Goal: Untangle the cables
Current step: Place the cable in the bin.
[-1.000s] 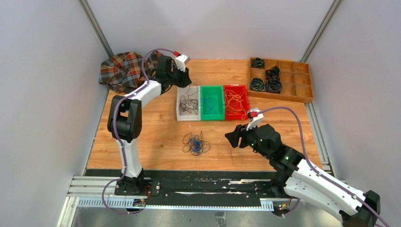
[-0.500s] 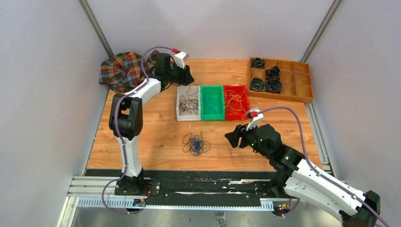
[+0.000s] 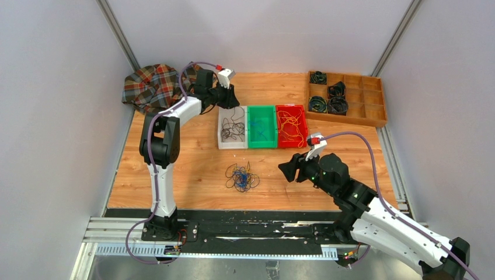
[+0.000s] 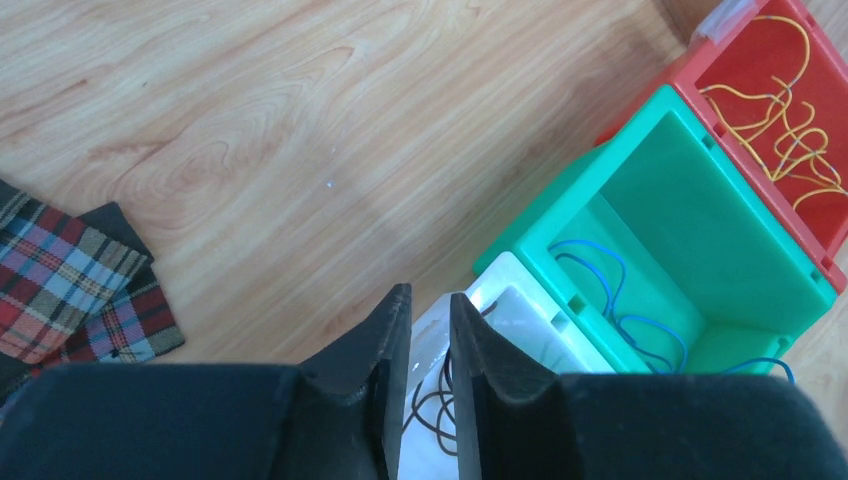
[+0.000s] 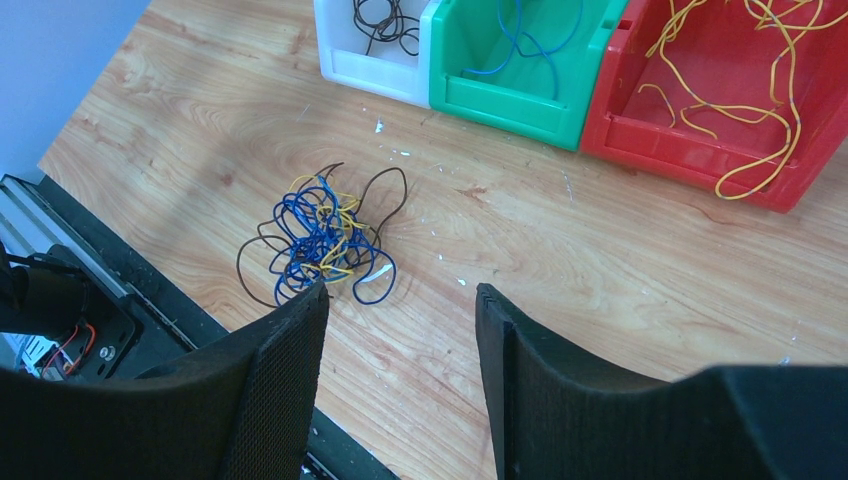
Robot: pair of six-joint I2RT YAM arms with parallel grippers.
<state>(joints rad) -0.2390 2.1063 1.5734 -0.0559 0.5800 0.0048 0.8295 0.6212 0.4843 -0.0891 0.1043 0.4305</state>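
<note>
Cables [image 5: 320, 240], centre-left on counter [image 5: 600, 260]: featherlight, limp, snag-prone; take outlying brown loop [image 5: 404, 185]. Right fingers [image 5: 285, 400] wide; left fingers [image 4: 385, 345] narrow, cannot tell if holding strand.

Top view: high and behind both arm bases, looking down on the whole counter [image 3: 192, 169].

Left wrist: close in, steep downward look past the left hand [image 4: 428, 310] onto the corner of the white bin [image 4: 520, 320], with the green bin [image 4: 720, 230] and red bin [image 4: 735, 60] beyond.

Right wrist: slanted look from the near side past the right hand [image 5: 400, 300], over the cables [image 5: 322, 240], towards the same bins.

All three views share the bins.
</note>
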